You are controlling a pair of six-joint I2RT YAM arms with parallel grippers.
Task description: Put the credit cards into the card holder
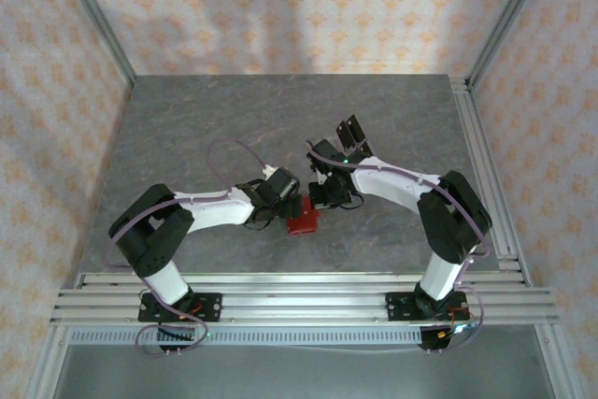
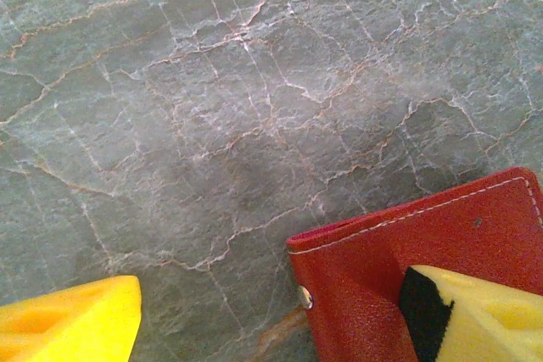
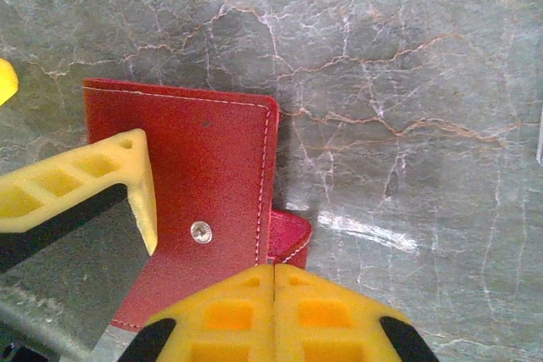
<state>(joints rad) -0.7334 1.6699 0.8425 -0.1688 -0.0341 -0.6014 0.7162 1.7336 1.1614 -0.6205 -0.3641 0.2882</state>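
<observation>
Right wrist view: closed card holder [image 3: 212,158] lies just ahead and left of your shut right claw [image 3: 274,270].
Its jaws are pressed together, holding nothing. The holder lies flat on the surface [image 3: 407,57], long axis running away from the tips, snap tab nearest them. Your left claw [image 2: 271,294] stands open, one finger [image 2: 475,311] over the cover, so both arms look equally near.

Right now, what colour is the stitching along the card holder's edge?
White stitching on the red card holder; the right wrist view shows it best.
</observation>
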